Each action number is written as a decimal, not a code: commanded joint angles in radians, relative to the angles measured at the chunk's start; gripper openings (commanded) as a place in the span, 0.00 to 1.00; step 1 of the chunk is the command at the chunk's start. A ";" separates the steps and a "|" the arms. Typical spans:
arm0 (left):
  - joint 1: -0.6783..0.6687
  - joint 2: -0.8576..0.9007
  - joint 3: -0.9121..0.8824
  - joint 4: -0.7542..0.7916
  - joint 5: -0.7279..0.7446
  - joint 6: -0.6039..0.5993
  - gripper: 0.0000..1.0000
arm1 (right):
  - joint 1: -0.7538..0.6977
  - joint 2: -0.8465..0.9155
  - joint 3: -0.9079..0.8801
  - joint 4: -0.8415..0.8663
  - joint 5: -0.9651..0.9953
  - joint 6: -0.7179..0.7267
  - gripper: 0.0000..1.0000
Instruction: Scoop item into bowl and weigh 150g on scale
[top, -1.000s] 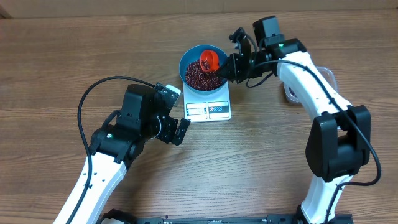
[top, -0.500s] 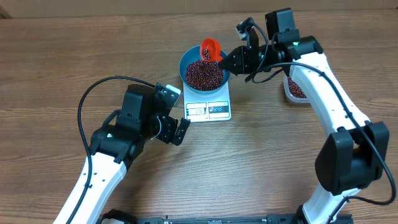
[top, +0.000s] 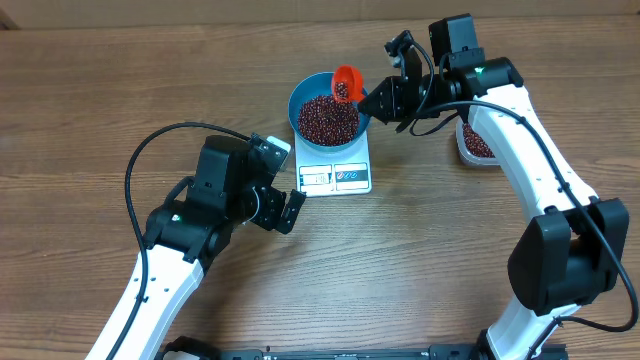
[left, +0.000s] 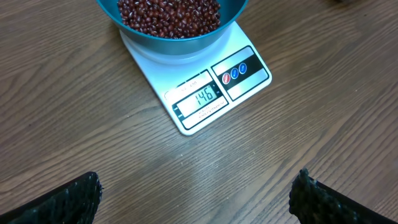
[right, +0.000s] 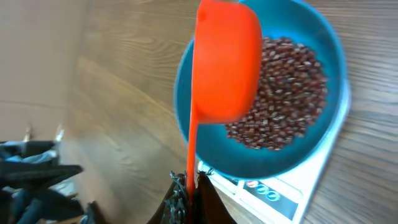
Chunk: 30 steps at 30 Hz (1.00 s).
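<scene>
The blue bowl (top: 313, 84) stands on the white scale (top: 335, 176) and holds a heap of dark red-brown beans (top: 325, 120). An orange scoop (top: 346, 84) hangs over the bowl's far right rim, and my right gripper (top: 375, 100) is shut on its handle. In the right wrist view the scoop (right: 227, 68) shows its underside above the beans (right: 286, 93) and the bowl (right: 314, 25), with my right gripper (right: 189, 196) clamped on the thin handle. My left gripper (top: 283, 210) is open and empty, near the scale's front left corner. In the left wrist view the scale (left: 245, 87) reads 146.
A clear plastic tub (top: 476, 142) with more beans sits right of the scale, partly under my right arm. A black cable loops over the table left of my left arm. The table's back edge runs along the top of the overhead view.
The scoop rose out of the beans and moved to the bowl's far right rim. My right arm swung right and uncovered the tub's left part. The left arm stayed still.
</scene>
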 joint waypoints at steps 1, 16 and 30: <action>0.004 0.000 -0.006 0.001 -0.003 0.023 1.00 | 0.019 -0.027 0.027 0.000 0.086 0.000 0.04; 0.004 0.000 -0.006 0.001 -0.003 0.023 1.00 | 0.102 -0.027 0.029 -0.009 0.322 -0.010 0.04; 0.004 0.000 -0.006 0.001 -0.003 0.023 0.99 | 0.189 -0.031 0.029 -0.013 0.512 -0.113 0.04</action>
